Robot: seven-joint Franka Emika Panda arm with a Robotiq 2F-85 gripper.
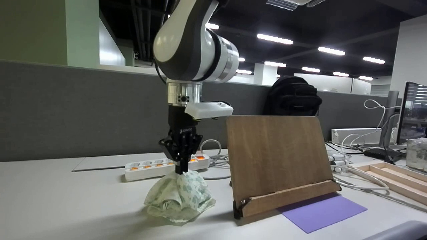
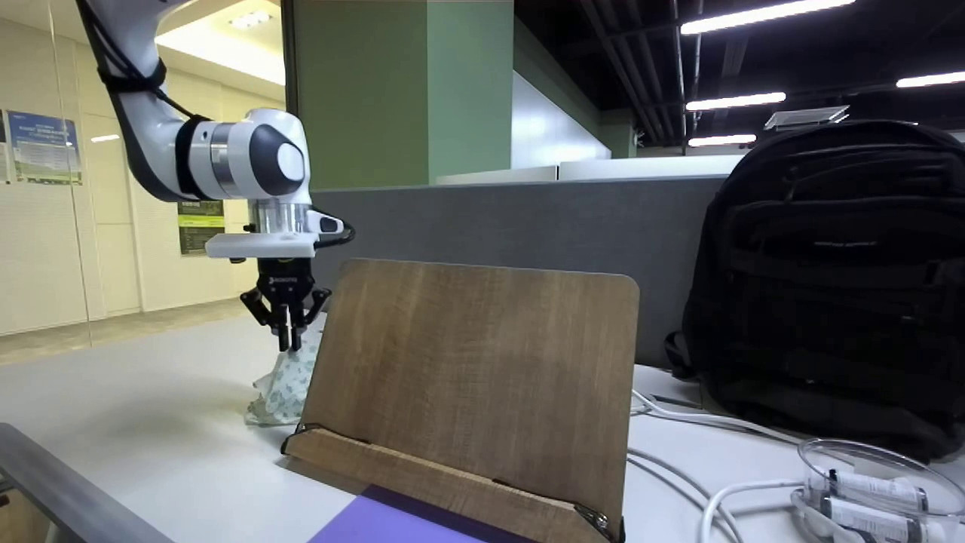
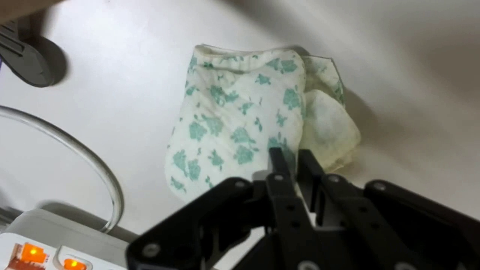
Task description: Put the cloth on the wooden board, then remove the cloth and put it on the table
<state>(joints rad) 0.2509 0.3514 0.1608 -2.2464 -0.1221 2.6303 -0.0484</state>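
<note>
The cloth (image 1: 180, 198) is pale with green floral print, bunched into a tent shape left of the wooden board (image 1: 277, 153). It also shows in an exterior view (image 2: 283, 396), partly hidden behind the board (image 2: 475, 377), and in the wrist view (image 3: 232, 112). My gripper (image 1: 181, 170) points down with its fingers close together on the cloth's raised peak; it also shows in the wrist view (image 3: 290, 153), with a fold between the fingertips. The cloth's lower edge is at or just above the table (image 1: 50, 200); I cannot tell which. The board leans back on its stand.
A white power strip (image 1: 150, 169) with cables lies behind the cloth. A purple sheet (image 1: 323, 211) lies under the board's front. A black backpack (image 2: 837, 286), a clear container with bottles (image 2: 878, 490), a wooden tray (image 1: 393, 180) and a monitor (image 1: 413, 111) stand around. A grey partition runs behind.
</note>
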